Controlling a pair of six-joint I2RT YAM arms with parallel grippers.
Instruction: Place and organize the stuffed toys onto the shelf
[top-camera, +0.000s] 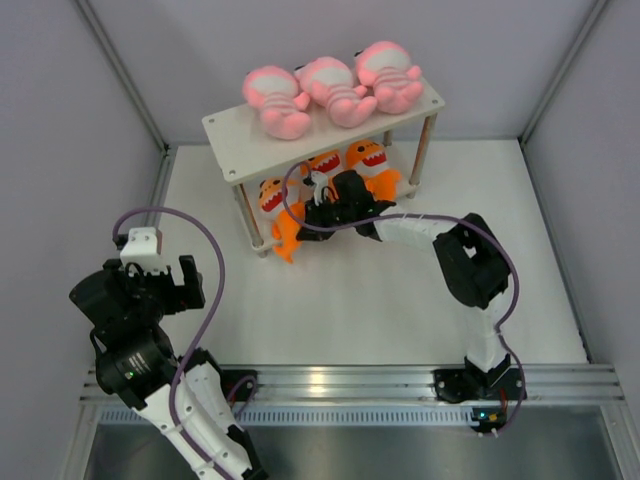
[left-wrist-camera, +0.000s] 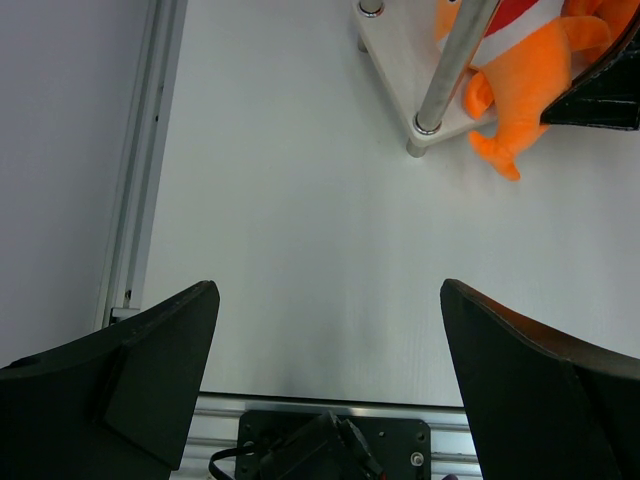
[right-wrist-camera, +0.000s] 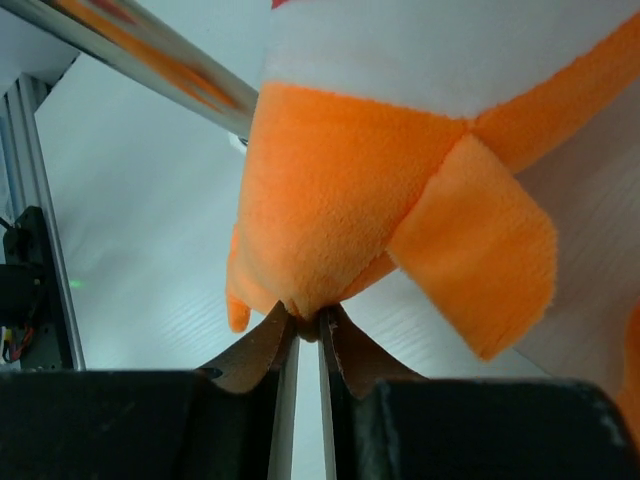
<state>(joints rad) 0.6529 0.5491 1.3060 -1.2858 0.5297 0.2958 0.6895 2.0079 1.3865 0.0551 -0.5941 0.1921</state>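
Note:
The pale wood shelf (top-camera: 225, 135) stands at the back of the table. Three pink toys (top-camera: 338, 90) lie in a row on its top tier. Three orange sharks sit on the lower tier: one at the left front (top-camera: 278, 205), one in the middle (top-camera: 325, 163), one at the right (top-camera: 370, 160). My right gripper (top-camera: 308, 222) reaches to the lower tier's front edge and is shut on a pinch of the left shark's plush (right-wrist-camera: 340, 200), jaws nearly closed (right-wrist-camera: 307, 318). My left gripper (top-camera: 175, 285) is open and empty over the table's left side, well clear of the shelf (left-wrist-camera: 330, 300).
A shelf leg (left-wrist-camera: 450, 70) and the lower board's corner (left-wrist-camera: 395, 50) show in the left wrist view, with the held shark's tail (left-wrist-camera: 520, 100) hanging past the edge. A metal rail (left-wrist-camera: 135, 200) borders the table's left side. Grey walls surround the table.

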